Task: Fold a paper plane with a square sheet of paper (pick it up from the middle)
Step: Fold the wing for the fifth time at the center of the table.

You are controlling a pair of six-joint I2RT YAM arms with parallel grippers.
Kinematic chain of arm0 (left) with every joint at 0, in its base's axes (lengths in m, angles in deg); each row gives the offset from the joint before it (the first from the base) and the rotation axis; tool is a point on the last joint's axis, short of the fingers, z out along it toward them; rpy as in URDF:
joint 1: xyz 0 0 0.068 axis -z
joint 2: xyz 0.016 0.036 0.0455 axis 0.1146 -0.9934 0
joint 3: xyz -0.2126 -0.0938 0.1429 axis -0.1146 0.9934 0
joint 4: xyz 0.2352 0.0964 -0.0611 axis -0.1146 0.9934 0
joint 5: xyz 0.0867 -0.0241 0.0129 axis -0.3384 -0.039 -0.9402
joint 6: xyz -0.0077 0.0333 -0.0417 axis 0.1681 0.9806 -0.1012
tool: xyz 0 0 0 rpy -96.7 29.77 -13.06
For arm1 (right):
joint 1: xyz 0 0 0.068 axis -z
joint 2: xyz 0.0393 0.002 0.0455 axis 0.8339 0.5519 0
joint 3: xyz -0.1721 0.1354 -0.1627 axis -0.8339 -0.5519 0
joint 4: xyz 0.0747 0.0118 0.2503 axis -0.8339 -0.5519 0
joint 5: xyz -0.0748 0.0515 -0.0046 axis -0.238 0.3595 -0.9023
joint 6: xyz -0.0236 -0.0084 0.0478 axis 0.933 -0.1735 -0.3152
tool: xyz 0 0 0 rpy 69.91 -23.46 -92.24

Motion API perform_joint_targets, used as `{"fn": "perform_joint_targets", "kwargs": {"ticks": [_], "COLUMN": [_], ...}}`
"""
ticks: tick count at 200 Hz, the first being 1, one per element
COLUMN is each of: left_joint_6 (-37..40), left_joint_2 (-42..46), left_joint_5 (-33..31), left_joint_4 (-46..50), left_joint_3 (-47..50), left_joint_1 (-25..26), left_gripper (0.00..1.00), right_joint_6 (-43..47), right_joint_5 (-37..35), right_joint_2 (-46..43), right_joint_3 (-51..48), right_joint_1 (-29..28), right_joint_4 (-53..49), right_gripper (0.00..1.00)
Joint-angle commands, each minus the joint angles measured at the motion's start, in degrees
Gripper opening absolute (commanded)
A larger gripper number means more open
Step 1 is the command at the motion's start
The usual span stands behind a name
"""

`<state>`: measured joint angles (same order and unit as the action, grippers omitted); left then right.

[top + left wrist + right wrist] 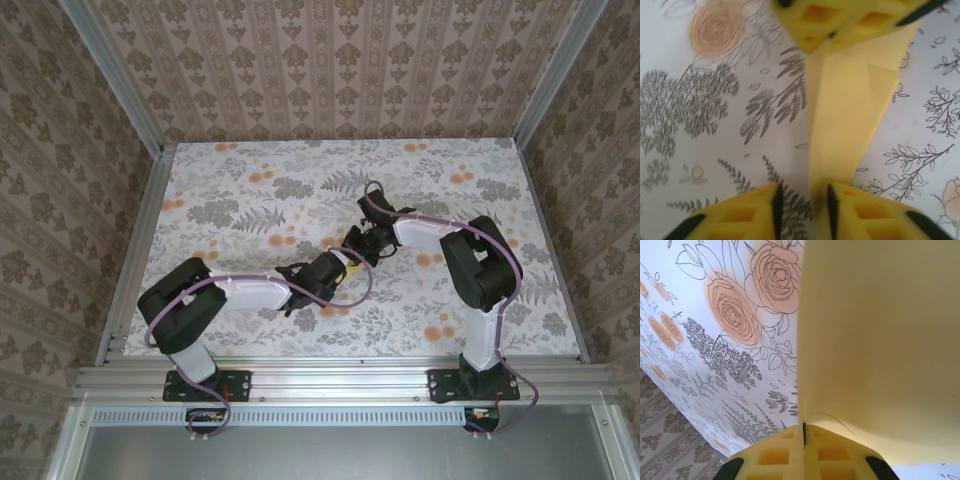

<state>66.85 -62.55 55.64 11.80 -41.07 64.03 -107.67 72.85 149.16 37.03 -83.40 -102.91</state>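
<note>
The yellow sheet of paper (pixel 845 110), folded into a long tapering shape with a centre crease, hangs just above the flowered table (pixel 715 100). My right gripper (pixel 804 429) is shut on one end of it, and the paper (pixel 880 340) rises broad in front of that camera. In the left wrist view the right gripper's yellow fingers (pixel 810 20) pinch the far end. My left gripper (pixel 803 192) stands open at the near end, the paper's edge lying against its right pad. From above, both grippers meet mid-table, left (pixel 335 268) and right (pixel 362 250), with a yellow scrap (pixel 352 268) between.
The flower-print tablecloth (pixel 250 200) covers the whole work surface. Aluminium rails (pixel 140 250) and patterned walls close it in on the left, right and back. The arms' bases (pixel 205 385) stand on the near rail.
</note>
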Motion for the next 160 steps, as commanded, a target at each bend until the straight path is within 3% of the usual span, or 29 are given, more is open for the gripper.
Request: {"fn": "perform_joint_targets", "kwargs": {"ticks": [1,23,64,120,160], "left_joint_6": [-5.5,-9.5,-19.1,-27.6,-29.6], "left_joint_2": [5.9,10.3,11.3,5.8,1.9], "left_joint_5": [7.4,18.0,34.1,41.6,44.0], "left_joint_4": [1.7,-2.3,-10.3,-19.8,-20.5], "left_joint_3": [2.1,6.0,10.5,11.2,8.9], "left_joint_1": [-3.0,-7.3,-15.8,-20.5,-21.1], "left_gripper": [0.45,0.56,0.58,0.49,0.42], "right_joint_6": [3.3,4.8,9.1,15.5,17.9], "right_joint_5": [-1.0,0.7,3.0,6.7,8.3], "right_joint_2": [-1.7,-2.0,-2.3,-1.6,-1.7], "right_joint_3": [0.4,-1.1,-3.1,-6.3,-7.9], "right_joint_1": [-0.1,0.3,0.9,2.3,3.2], "right_joint_4": [0.5,4.0,8.5,13.2,15.1], "right_gripper": [0.0,0.0,0.01,0.06,0.09]}}
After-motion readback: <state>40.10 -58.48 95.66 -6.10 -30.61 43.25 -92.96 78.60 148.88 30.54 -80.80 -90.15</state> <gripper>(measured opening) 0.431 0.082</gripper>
